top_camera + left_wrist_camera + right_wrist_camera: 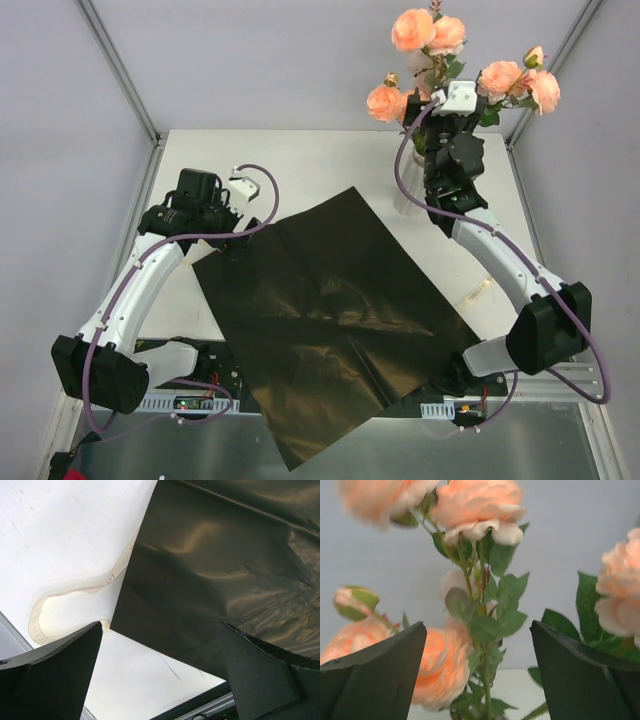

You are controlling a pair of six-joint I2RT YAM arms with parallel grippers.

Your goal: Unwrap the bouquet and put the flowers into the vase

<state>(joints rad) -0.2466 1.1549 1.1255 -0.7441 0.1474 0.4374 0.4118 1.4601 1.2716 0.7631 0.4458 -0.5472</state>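
Note:
The flowers, peach-pink roses on thin green stems, stand upright at the back right of the table. The vase is partly hidden behind my right arm. My right gripper is up among the stems. In the right wrist view, my right gripper is open around a leafy stem, and neither finger touches it. The black wrapping sheet lies spread flat in the middle. My left gripper hovers open over the sheet's left edge with nothing between its fingers. A cream ribbon curls on the table beside that edge.
A small cream scrap lies on the white table near my right forearm. The sheet's near corner hangs over the table's front edge. Metal frame posts rise at the back corners, with grey walls behind.

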